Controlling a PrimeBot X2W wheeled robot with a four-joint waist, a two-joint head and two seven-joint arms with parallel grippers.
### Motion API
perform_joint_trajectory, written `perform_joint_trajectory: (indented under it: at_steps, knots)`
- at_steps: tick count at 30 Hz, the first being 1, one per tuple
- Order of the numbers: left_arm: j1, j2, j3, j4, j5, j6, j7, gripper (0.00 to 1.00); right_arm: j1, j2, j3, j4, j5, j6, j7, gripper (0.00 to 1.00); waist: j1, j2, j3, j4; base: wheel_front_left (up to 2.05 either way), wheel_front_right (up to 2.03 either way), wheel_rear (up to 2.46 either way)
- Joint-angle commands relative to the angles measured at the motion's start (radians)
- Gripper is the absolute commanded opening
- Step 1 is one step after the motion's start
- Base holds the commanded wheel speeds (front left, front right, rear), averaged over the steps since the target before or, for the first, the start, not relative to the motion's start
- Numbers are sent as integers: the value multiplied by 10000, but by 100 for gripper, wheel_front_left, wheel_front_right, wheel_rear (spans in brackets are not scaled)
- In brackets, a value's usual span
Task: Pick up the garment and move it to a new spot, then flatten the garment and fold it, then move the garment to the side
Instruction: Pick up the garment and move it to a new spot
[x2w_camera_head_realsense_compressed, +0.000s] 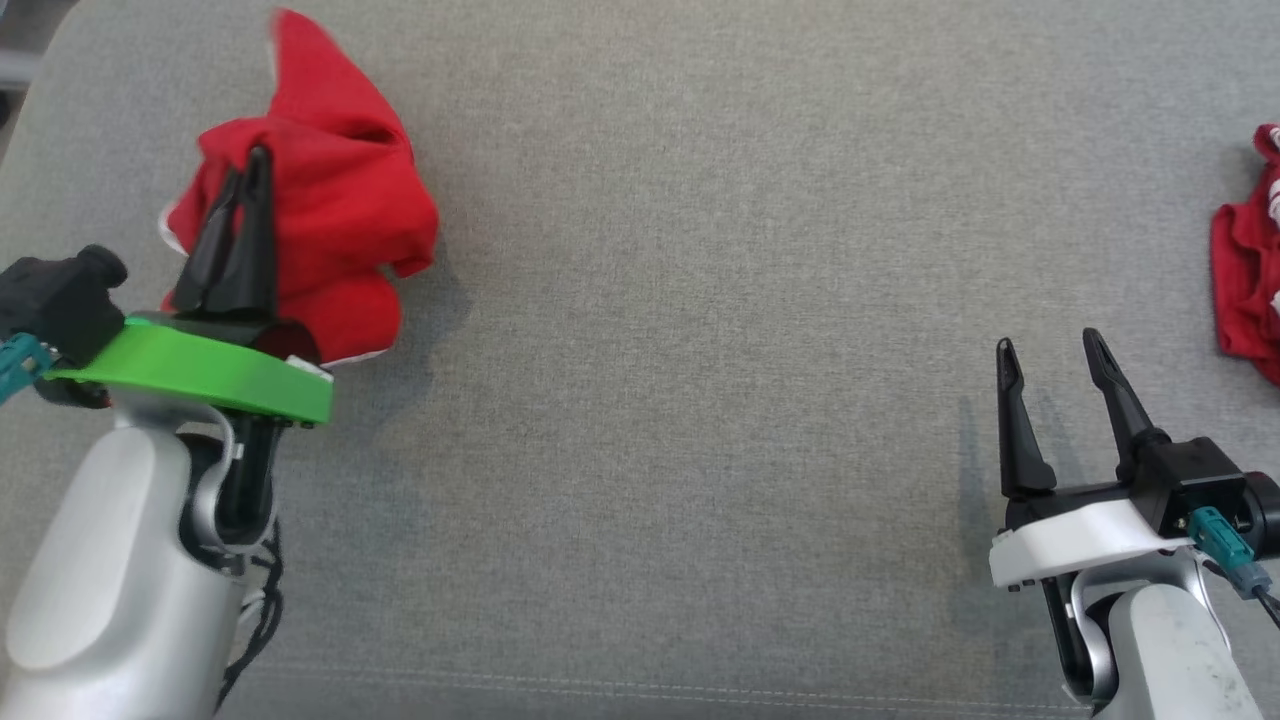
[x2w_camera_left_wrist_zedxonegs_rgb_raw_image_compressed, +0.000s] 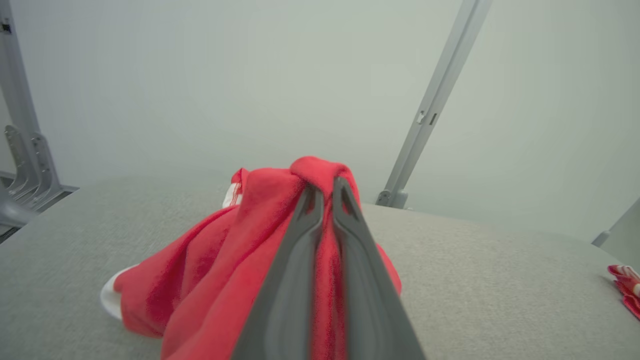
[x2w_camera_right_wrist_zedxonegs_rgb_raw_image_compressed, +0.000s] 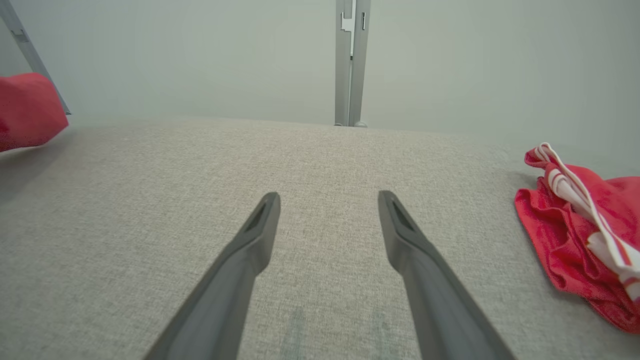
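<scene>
I'm on the first step, the pick-up. My left tool (x2w_camera_head_realsense_compressed: 250, 162) is pinched tight on a fold of the red garment (x2w_camera_head_realsense_compressed: 345, 215), bunched in the upper left of the head view with its lower part hanging above the grey desk (x2w_camera_head_realsense_compressed: 700, 300). Next, I judge, it needs carrying toward the bare middle. The left forearm rises from lower left, fingers pointing up-frame. My right tool (x2w_camera_head_realsense_compressed: 1048, 340) hovers wide and empty at lower right

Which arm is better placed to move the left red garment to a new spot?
Left. The left gripper is shut on a bunched fold of the garment; the right gripper stands open over the bare grey surface, well apart from it.
</scene>
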Motion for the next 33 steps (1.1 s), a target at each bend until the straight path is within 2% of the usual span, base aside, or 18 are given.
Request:
perform_joint_trajectory:
  at_steps: [1, 9, 13, 18, 20, 23, 24, 25, 26, 27, 30, 33]
  knots:
    - [194, -63, -44, -200, 1, 91, 75, 0, 187, 0, -12, 19, 74, -17, -23, 100, -1, -1, -659, -499, 0, 0, 0]
    - [712, -488, -1196, -3695, 297, 1081, 1726, 0, 398, 31, 102, 30, 613, -18, -23, 100, -1, -1, -1123, -1639, 0, 0, 0]
    - [969, -599, -1748, -4616, 426, 1421, 2383, 0, 413, 34, 89, 46, 839, -18, -25, 100, -1, -1, -1101, -2230, 0, 0, 0]
    - [1215, -523, -2355, -4076, 971, 1830, 2852, 0, 366, 35, 192, 90, 1129, -18, -23, 100, -1, -1, -983, -2929, 0, 0, 0]
    - [1321, -643, -2592, -3492, 1006, 1844, 2958, 0, 392, 35, 196, 96, 1203, -17, -23, 100, -1, -1, -929, -3121, 0, 0, 0]
    - [1333, -402, -2955, -2099, 1625, 1921, 2819, 0, 366, 39, 288, 126, 1267, -17, -23, 100, -1, -1, -836, -3391, 0, 0, 0]
    - [1410, -529, -2990, -1658, 1624, 1954, 2688, 11, 336, 39, 285, 127, 1301, -17, -25, 100, -1, -1, -806, -3456, 0, 0, 0]
    - [1549, -716, -2988, -1216, 1449, 1942, 2564, 41, 306, 33, 258, 119, 1327, -18, -23, 100, -1, -1, -778, -3513, 0, 0, 0]
    - [1615, -792, -3001, -813, 1465, 1875, 2425, 81, 303, 31, 241, 111, 1327, -17, -25, 100, -1, -1, -769, -3540, 0, 0, 0]
    - [1622, -815, -2971, -469, 1478, 1858, 2236, 100, 323, 35, 237, 101, 1346, -17, -23, 100, -1, -1, -764, -3557, 0, 0, 0]
    - [1912, -884, -2816, 212, 1257, 1774, 1744, 100, 439, 36, 159, 83, 1344, -17, -23, 100, -1, -1, -767, -3524, 0, 0, 0]
    - [2303, -731, -2608, 177, 1212, 1836, 1148, 100, 493, 30, -25, 63, 1401, -17, -23, 100, -1, -1, -810, -3399, 0, 0, 0]
